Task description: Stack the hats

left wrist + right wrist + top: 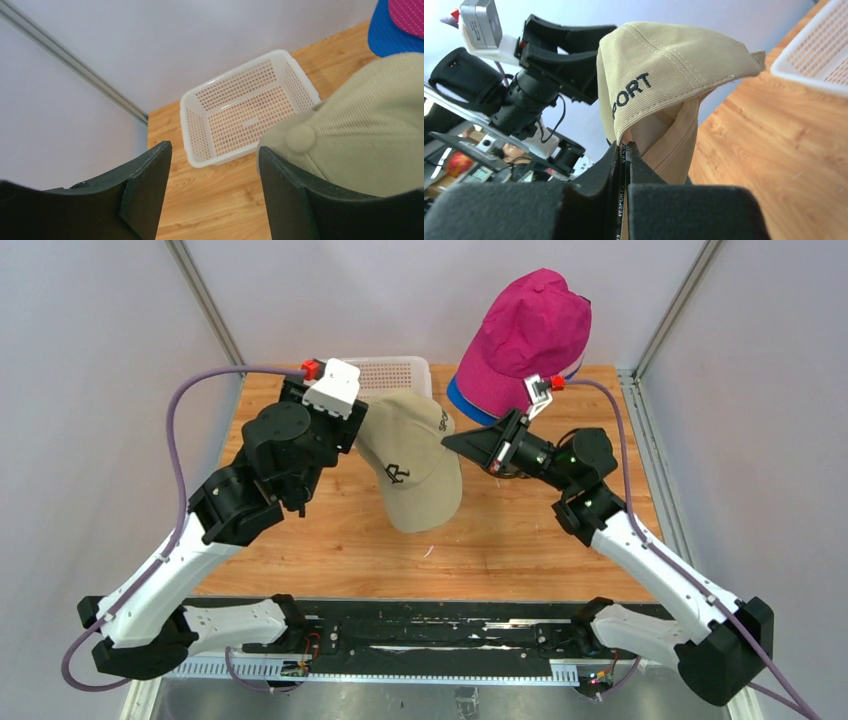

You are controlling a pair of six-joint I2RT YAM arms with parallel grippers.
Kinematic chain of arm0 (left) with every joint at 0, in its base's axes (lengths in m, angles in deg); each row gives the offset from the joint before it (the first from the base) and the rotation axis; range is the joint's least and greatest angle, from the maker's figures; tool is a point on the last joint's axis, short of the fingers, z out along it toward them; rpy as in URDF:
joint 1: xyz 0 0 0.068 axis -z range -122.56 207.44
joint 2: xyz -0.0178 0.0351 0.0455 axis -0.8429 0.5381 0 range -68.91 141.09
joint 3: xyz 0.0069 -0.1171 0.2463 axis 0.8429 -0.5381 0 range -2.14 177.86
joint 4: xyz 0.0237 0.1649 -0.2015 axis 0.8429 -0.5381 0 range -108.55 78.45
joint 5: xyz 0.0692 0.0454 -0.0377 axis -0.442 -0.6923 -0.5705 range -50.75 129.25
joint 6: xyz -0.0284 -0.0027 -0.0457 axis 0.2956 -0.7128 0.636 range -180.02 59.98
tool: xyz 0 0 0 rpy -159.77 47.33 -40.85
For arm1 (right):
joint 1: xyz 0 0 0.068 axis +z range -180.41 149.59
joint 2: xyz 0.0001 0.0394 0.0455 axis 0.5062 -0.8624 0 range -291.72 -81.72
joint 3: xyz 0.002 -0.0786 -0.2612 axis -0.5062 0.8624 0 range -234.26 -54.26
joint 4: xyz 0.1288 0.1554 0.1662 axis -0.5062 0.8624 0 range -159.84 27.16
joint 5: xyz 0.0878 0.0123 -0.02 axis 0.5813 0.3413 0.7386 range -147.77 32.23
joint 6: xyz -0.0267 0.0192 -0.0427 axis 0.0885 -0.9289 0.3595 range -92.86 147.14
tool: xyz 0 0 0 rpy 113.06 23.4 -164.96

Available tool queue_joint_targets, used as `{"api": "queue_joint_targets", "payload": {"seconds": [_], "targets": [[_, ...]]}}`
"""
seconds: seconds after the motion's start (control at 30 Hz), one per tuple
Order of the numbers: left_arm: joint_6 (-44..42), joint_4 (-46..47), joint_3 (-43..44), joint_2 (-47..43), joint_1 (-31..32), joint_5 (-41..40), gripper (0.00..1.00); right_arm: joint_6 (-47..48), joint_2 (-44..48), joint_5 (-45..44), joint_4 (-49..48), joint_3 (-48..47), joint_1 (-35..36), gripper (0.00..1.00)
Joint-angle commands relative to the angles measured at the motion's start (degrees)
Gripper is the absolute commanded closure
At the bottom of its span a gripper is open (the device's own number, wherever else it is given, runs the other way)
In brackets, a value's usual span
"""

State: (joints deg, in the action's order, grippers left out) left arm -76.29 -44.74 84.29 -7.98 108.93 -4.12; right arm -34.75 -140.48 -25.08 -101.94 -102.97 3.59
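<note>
The khaki cap (415, 465) with a dark logo hangs in the air above the table's middle. My right gripper (450, 443) is shut on its rim band, as the right wrist view (625, 147) shows, with the cap (664, 65) draped above it. My left gripper (358, 432) is open at the cap's far-left side. In the left wrist view (214, 146) nothing lies between its fingers, and the cap's crown (360, 130) sits just beyond the right finger. The magenta cap (530, 330) tops a stack at the back right, with the royal blue cap's brim (468, 405) under it. The black and pink caps are hidden.
A white perforated basket (400, 368) stands at the table's back middle, empty in the left wrist view (197, 130). Grey walls and metal posts close in the back and sides. The mannequin head is hidden under the stacked caps.
</note>
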Motion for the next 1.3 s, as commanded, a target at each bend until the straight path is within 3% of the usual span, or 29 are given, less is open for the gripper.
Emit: {"api": "queue_joint_targets", "payload": {"seconds": [0.0,0.43,0.57,0.87,1.27], "targets": [[5.84,-1.05,1.25,-2.03,-0.42,-6.01,0.31,6.89,-3.71,-2.5,0.79,-9.77,1.47,1.0],[10.26,0.71,-1.54,-7.68,-0.42,-8.02,0.3,24.67,-14.59,-12.72,11.63,-36.48,1.77,1.0],[11.53,0.88,-2.11,-7.28,-0.42,-6.47,0.3,27.91,-19.0,-17.96,10.56,-42.16,1.28,1.0],[14.3,0.52,-2.44,-5.36,-0.42,-3.33,0.3,24.06,-26.56,-28.64,-1.0,-47.39,-5.86,1.0],[13.14,0.59,-1.19,-2.4,-0.42,-4.26,0.3,8.23,-31.77,-30.44,-3.56,-54.96,-21.18,1.0]]}}
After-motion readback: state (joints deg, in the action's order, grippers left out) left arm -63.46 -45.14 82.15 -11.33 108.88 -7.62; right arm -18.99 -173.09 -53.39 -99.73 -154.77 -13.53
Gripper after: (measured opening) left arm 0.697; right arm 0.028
